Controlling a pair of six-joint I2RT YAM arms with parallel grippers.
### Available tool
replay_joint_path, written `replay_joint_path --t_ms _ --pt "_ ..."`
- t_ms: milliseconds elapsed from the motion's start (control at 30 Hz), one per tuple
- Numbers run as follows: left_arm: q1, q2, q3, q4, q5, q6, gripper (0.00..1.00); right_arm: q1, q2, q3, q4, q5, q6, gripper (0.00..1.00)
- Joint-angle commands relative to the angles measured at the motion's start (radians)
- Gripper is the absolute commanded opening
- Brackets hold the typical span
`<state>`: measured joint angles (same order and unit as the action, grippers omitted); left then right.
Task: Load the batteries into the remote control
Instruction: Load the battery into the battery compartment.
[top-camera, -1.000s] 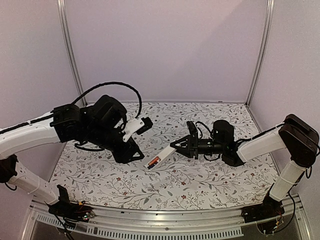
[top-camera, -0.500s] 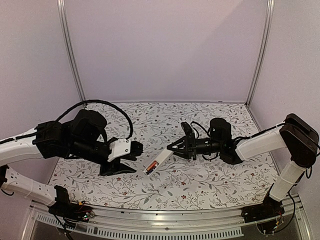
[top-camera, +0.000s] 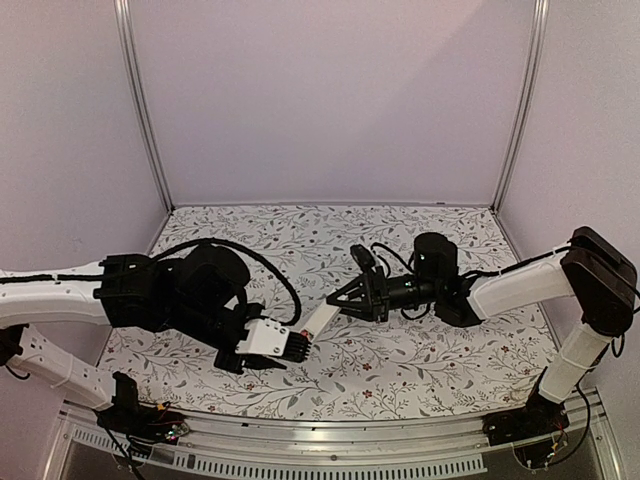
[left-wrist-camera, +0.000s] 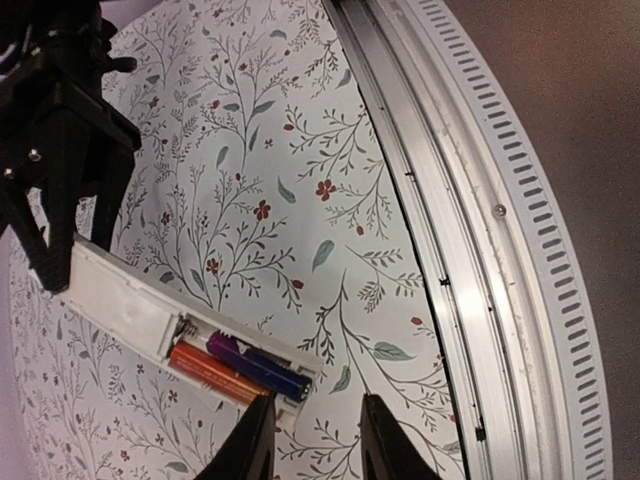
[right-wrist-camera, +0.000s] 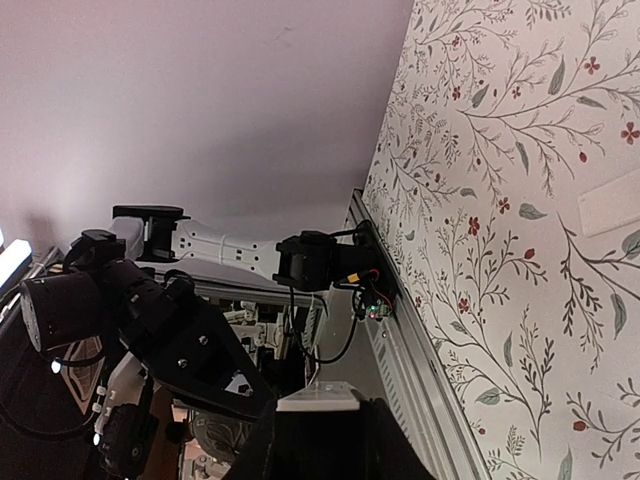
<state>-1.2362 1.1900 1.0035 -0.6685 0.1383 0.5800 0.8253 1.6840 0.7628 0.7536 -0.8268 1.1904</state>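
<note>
The white remote control (left-wrist-camera: 120, 300) hangs over the floral table, its battery bay uncovered. Two batteries (left-wrist-camera: 255, 365), one orange and one purple, lie side by side in the bay. My right gripper (top-camera: 345, 300) is shut on the remote's far end, and that end shows as a white slab (right-wrist-camera: 315, 397) between its fingers. My left gripper (left-wrist-camera: 315, 420) is open just past the remote's bay end. Its left fingertip (left-wrist-camera: 258, 415) stands against that end, and a corner of it shows between the fingers, with table beyond. In the top view the remote (top-camera: 318, 320) spans the gap between both grippers.
A flat white strip (right-wrist-camera: 610, 210) lies on the table at the right edge of the right wrist view. The table's metal front rail (left-wrist-camera: 480, 230) runs close to the left gripper. Both arms reach toward the table's middle front.
My left arm has swung from the back left down to the front, bringing its gripper to the remote's near end with jaws narrowed. The right gripper has carried the remote slightly left.
</note>
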Motion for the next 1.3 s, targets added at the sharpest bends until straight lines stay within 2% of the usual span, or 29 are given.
replay_joint_path --t_ms 0,167,500,833,1267 --pt "-0.024 0.018 0.017 0.020 -0.027 0.046 0.29 0.014 0.006 0.029 -0.002 -0.030 0.000 0.00" --pt "-0.030 0.028 0.018 0.027 -0.038 0.055 0.25 0.020 0.010 0.033 -0.002 -0.035 -0.001 0.00" --pt "-0.046 0.047 0.020 0.038 -0.044 0.058 0.24 0.023 0.017 0.038 -0.002 -0.036 -0.003 0.00" --pt "-0.048 0.058 0.017 0.040 -0.071 0.066 0.14 0.026 0.020 0.041 0.000 -0.042 -0.003 0.00" --pt "-0.048 0.093 0.021 0.047 -0.100 0.054 0.10 0.040 0.013 0.044 0.010 -0.043 0.001 0.00"
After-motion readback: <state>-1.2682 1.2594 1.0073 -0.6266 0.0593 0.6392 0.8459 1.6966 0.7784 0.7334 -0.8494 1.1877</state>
